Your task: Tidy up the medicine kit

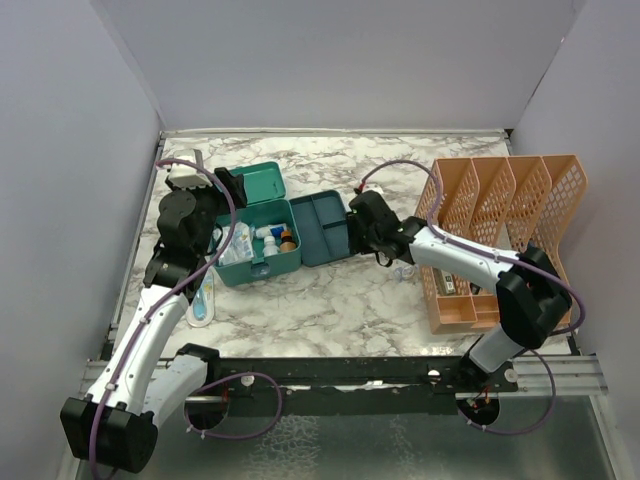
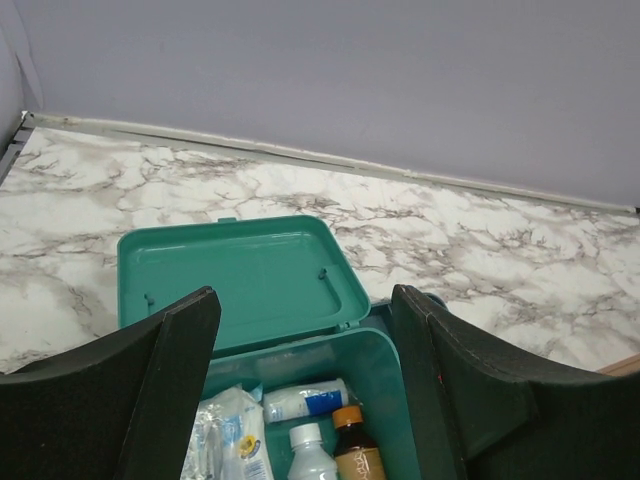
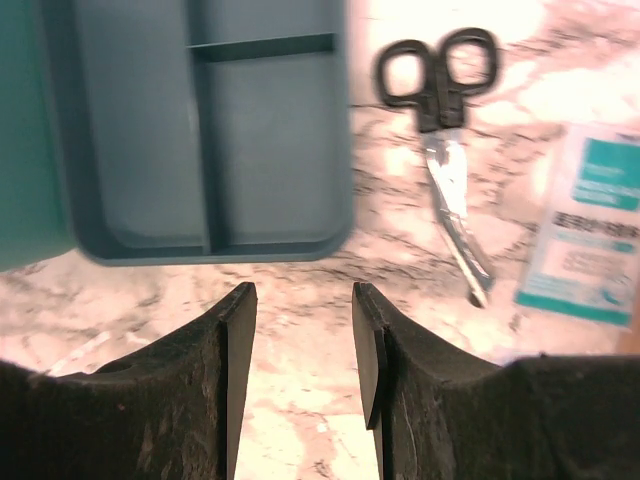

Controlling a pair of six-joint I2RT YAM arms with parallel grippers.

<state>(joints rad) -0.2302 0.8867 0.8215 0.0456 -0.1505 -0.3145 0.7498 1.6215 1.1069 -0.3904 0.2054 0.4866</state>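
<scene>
Right tool (image 3: 302, 298) over marble tabletop (image 1: 330, 300) (pale walls (image 1: 330, 60) around).

Open teal medicine kit (image 1: 258, 268) on marble table (image 1: 330, 300), divided insert tray (image 1: 318, 235) just beside it, left gripper (image 1: 232, 188) above its lid (image 1: 262, 183), right gripper (image 1: 357, 222) by the tray, orange mesh rack (image 1: 500, 180) at right
</scene>
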